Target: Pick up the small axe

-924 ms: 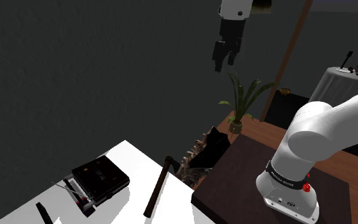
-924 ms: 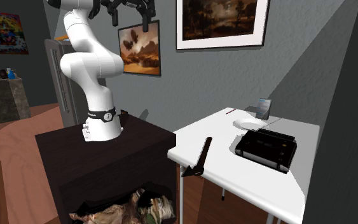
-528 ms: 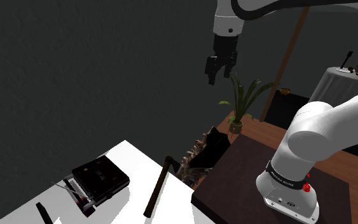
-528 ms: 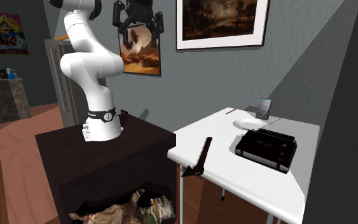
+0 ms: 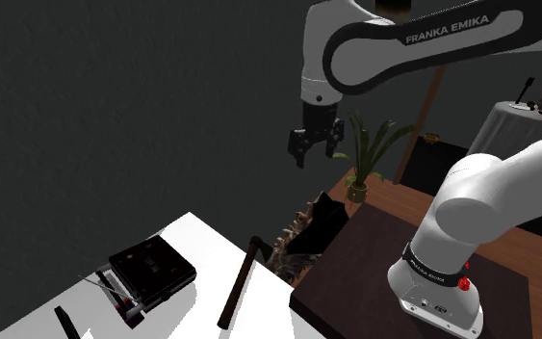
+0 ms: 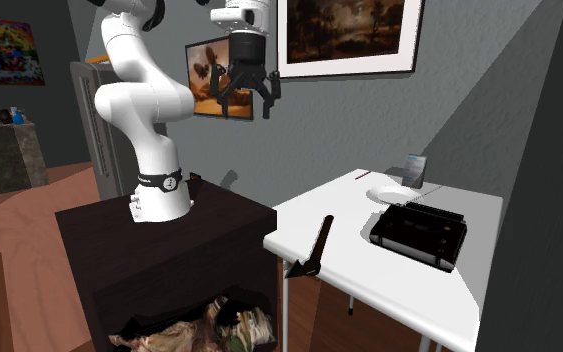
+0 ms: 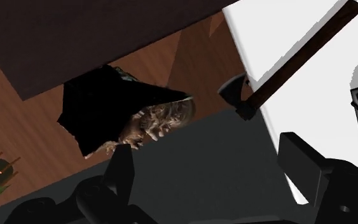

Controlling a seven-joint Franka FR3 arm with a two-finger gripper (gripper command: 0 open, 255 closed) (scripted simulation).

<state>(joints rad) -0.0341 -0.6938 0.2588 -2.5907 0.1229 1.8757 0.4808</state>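
The small axe [image 5: 240, 281] has a dark handle and a dark head, and lies flat on the white table [image 5: 196, 239] near the edge that faces the stand. In the second exterior view the axe [image 6: 317, 245] lies with its head at the table's [image 6: 369, 275] near corner. My gripper [image 5: 315, 152] hangs high in the air, well above the axe and off to the side of it. It is open with nothing between its fingers [image 6: 245, 106]. In the wrist view the axe [image 7: 298, 57] lies far below, beyond the spread fingertips [image 7: 123, 172].
A black box [image 5: 151, 270] [image 6: 419, 235] lies on the table past the axe. The dark stand [image 6: 159, 240] stands right beside the table, with a heap of clutter [image 6: 209, 325] under it. A potted plant [image 5: 365, 159] is behind the gripper. A grey wall lies beyond.
The gripper has come down and swung toward the table: lower and leftward in the shoulder view, rightward in the second exterior view. It stays open. The axe has not moved.
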